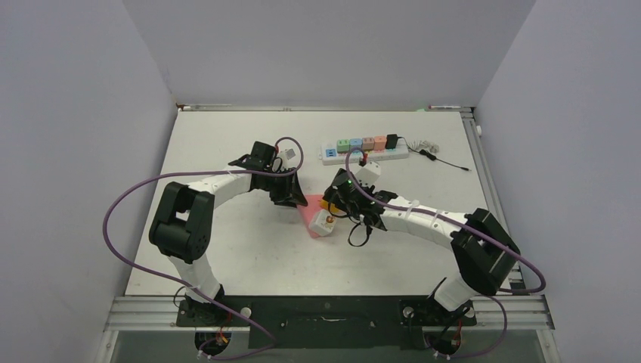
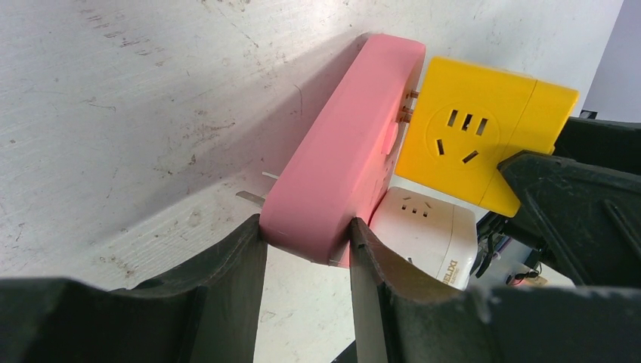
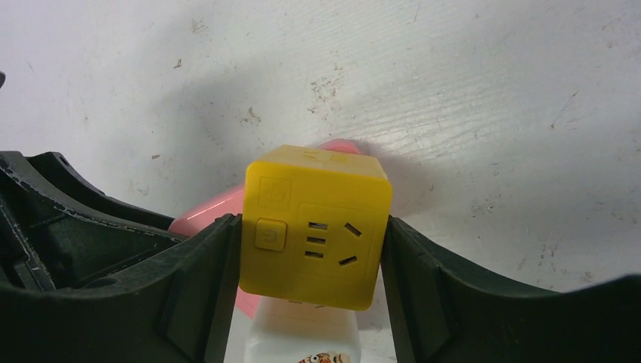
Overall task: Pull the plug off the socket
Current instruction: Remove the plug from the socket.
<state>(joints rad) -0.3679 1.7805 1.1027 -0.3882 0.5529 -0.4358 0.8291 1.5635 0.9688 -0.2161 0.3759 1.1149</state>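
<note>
Yellow plug cube (image 3: pixel 316 227): mid-table, clamped by the right gripper (image 3: pixel 310 249), one finger on each side face. Front face carries a power button and a set of socket slots. Its pins (image 2: pixel 412 106) show in a thin gap and reach the face of the pink socket block (image 2: pixel 340 166). Left gripper (image 2: pixel 306 238) is clamped on the pink block's near end. The block is held tilted above the table (image 1: pixel 227 249). White cube (image 2: pixel 423 231) sits against the same pink face, just beside the yellow one. Far side: white power strip (image 1: pixel 365 153) with a row of coloured cubes (image 1: pixel 368 142), black cable (image 1: pixel 446 157) trailing right.
</note>
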